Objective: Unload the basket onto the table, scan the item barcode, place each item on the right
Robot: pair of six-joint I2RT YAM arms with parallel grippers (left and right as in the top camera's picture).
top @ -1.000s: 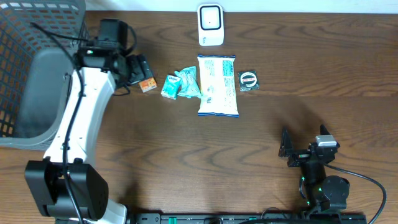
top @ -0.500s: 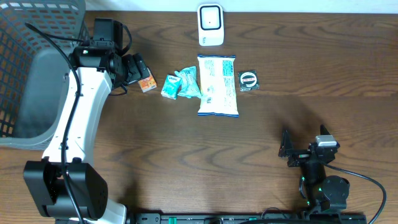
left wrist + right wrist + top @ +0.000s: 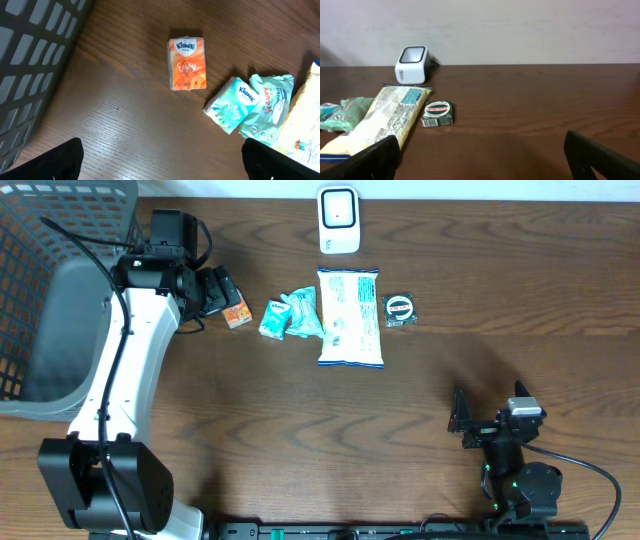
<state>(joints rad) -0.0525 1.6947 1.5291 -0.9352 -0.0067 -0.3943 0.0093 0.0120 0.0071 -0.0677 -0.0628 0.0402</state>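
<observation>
Overhead, we see the white left arm (image 3: 130, 370) reaching toward 11 o'clock, the left jaws spread wide and holding nothing. The small orange Kleenex tissue pack (image 3: 237, 316) lies flat on the dark brown wooden tabletop (image 3: 300, 410), just beside those jaws at their 4 o'clock and apart from them. At its 3 o'clock sit a teal tissue pack (image 3: 274, 319) and a crumpled green-teal tissue packet (image 3: 306, 312), touching each other. Next come a long pale snack bag with blue ends (image 3: 350, 317) and a small dark green box with a round label (image 3: 399, 309). The white box-shaped barcode scanner (image 3: 339, 220) stands at 12 o'clock, beyond the bag. A grey mesh basket (image 3: 25, 240) fills 9 o'clock. At 5 o'clock the black right arm (image 3: 510, 450) rests low, and the right jaws are also wide and empty.
</observation>
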